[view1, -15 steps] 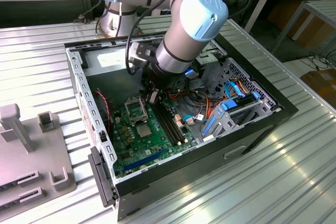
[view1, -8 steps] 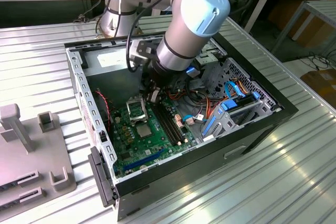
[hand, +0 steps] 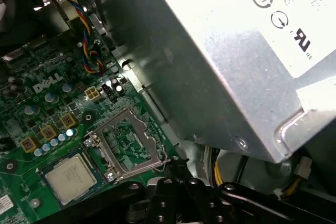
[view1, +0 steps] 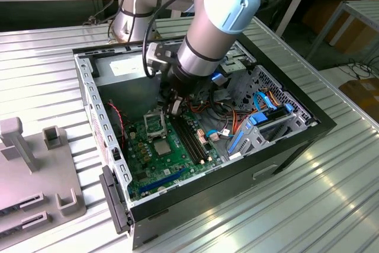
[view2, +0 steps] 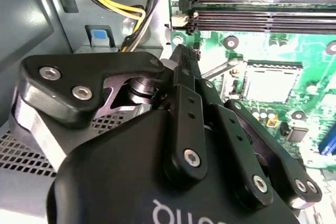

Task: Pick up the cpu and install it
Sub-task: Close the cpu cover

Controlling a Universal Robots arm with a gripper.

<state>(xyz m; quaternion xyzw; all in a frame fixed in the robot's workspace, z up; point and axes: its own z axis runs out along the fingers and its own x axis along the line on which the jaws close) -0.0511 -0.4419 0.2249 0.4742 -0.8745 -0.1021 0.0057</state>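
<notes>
The cpu [hand: 71, 177] is a small silver-grey square lying flat in its socket on the green motherboard [hand: 37, 108]. The socket's metal load frame [hand: 128, 140] is swung open beside it. In the exterior view the cpu [view1: 161, 146] lies just in front of the open frame [view1: 155, 124]. My gripper [view1: 173, 106] is low inside the case, just behind that frame. Its black fingertips [hand: 173, 165] sit at the frame's far edge, close together and with nothing visible between them. In the second wrist view the fingers [view2: 185, 103] taper to a shut tip, with the cpu [view2: 269, 83] off to one side.
The silver power supply [hand: 236, 51] hangs close over the socket area. Coloured cables [hand: 86, 35] run beside it. Long black memory slots [view1: 189, 137] lie on the exterior view's right of the socket, drive bays with blue parts [view1: 266, 117] beyond. A grey fixture [view1: 35, 170] stands outside the case.
</notes>
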